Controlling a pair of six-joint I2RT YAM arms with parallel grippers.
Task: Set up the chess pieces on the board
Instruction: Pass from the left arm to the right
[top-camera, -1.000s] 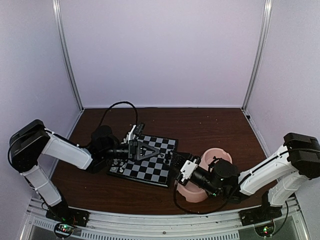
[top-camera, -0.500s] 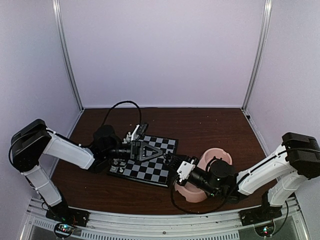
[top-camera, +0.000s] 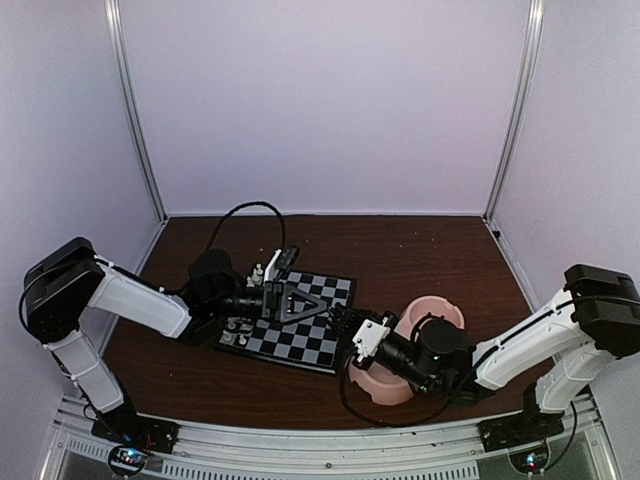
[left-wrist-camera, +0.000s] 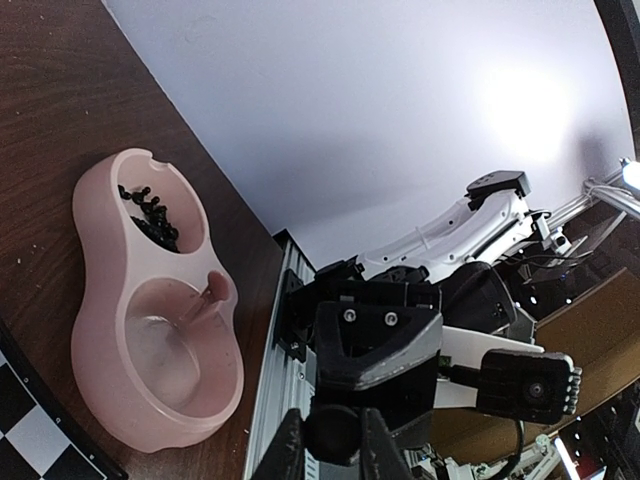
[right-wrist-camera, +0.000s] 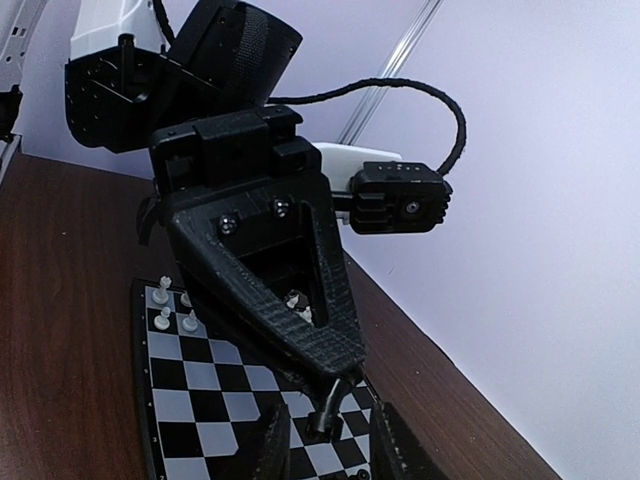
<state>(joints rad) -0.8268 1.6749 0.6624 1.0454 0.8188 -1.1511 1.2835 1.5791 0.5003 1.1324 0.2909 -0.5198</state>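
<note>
Seen from above: the board (top-camera: 290, 345) lies on the brown tabletop (top-camera: 420, 255), a little left of centre; the pink double-bowl dish (left-wrist-camera: 110, 300) sits just off the board's 4 o'clock corner, largely beneath the right arm (top-camera: 520, 345).

Left pincer (left-wrist-camera: 335, 450): enters from 9 o'clock and hangs over the board's 3 o'clock half; jaws narrow, clamped on a black chess piece (right-wrist-camera: 322, 410) that juts from the tips above the squares.

Right pincer (right-wrist-camera: 335, 450): enters from 4 o'clock, level with that piece; its fingers (right-wrist-camera: 270, 445) stand apart, one on either side of the piece, with a visible gap on each side.

White chess pieces (right-wrist-camera: 162, 320): four, upright on squares near one corner of the board, at 9 o'clock in the right wrist view, and others seen through the left pincer's opening.

Dish contents: a cluster of black pieces (left-wrist-camera: 150, 215) in the bowl farther from the board.
</note>
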